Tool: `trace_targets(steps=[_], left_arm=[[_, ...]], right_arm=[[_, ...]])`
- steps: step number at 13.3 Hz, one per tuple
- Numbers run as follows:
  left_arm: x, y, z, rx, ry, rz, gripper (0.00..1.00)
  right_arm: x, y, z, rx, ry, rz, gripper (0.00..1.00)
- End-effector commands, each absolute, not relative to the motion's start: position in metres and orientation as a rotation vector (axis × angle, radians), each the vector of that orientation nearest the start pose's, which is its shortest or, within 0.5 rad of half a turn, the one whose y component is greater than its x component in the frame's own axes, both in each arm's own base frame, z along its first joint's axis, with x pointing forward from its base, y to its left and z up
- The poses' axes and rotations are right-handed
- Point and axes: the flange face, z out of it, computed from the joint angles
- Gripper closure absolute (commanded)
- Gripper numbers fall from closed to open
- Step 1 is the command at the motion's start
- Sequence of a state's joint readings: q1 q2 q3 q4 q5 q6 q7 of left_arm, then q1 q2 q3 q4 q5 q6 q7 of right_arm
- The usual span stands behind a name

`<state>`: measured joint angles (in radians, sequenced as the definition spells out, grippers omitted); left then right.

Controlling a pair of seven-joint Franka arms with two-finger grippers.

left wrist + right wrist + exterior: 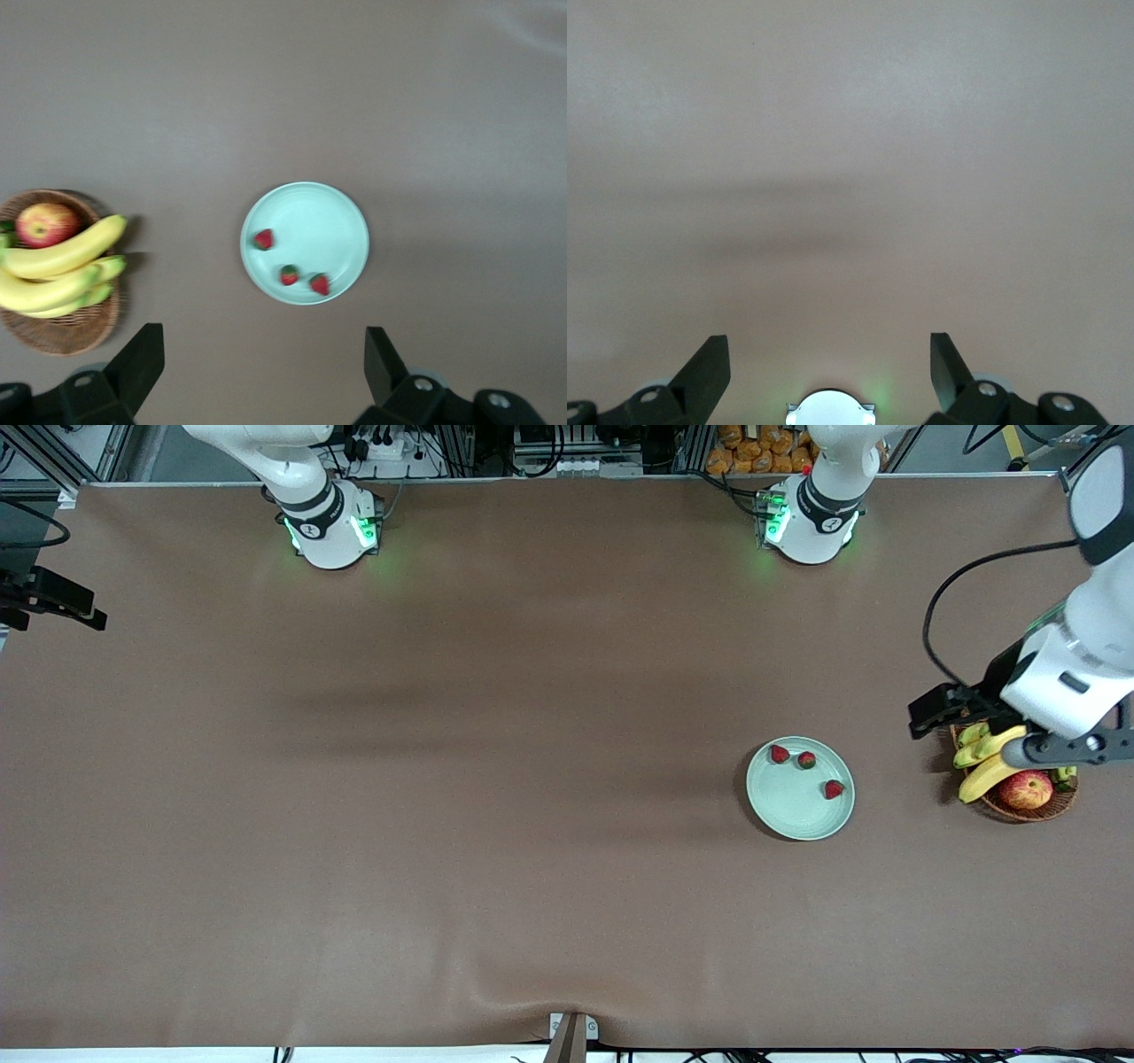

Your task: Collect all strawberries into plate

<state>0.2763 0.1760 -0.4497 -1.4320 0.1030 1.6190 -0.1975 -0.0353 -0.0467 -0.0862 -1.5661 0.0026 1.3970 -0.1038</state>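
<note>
All three strawberries [780, 754] [806, 760] [834, 789] lie on the plate [791, 810], toward the left arm's end of the table. Two sit touching or nearly so by the rim farther from the front camera; the third lies apart from them, by the rim toward the basket [1028, 808]. I see no berry loose on the cloth, so the task looks done.

The left gripper [261, 367] hangs high over the table by the plate, with the basket of bananas [985, 764] and an apple [1026, 789] off to one side, its fingers spread wide and holding nothing. The right gripper [830, 367] is likewise spread wide and empty, over bare table just in front of its own base; that arm waits.

The risk from here is small. If the left arm drops or swings low it could clip the bananas or nudge the basket, and a bump to the plate might roll out a berry, since all three sit close to the rim.

In the front view the left arm covers part of the basket, and the right gripper itself is at the left edge of that view.
</note>
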Motion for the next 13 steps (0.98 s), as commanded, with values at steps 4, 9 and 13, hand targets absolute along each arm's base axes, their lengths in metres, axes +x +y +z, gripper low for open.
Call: trace_targets(steps=[4,9,13], left_arm=[[0.562,-0.042,0.632,-3.116,0.026,0.041,0.00],[0.518,-0.030,0.641,-3.169,-0.054,0.052,0.00],[0.503,-0.032,0.647,-3.173,-0.035,0.028,0.00]], right_arm=[[0.518,-0.066,0.642,-3.118,0.019,0.187,0.00],[0.517,-0.068,0.642,-3.120,0.026,0.185,0.00],[0.516,-0.073,0.647,-3.120,0.041,0.173,0.00]])
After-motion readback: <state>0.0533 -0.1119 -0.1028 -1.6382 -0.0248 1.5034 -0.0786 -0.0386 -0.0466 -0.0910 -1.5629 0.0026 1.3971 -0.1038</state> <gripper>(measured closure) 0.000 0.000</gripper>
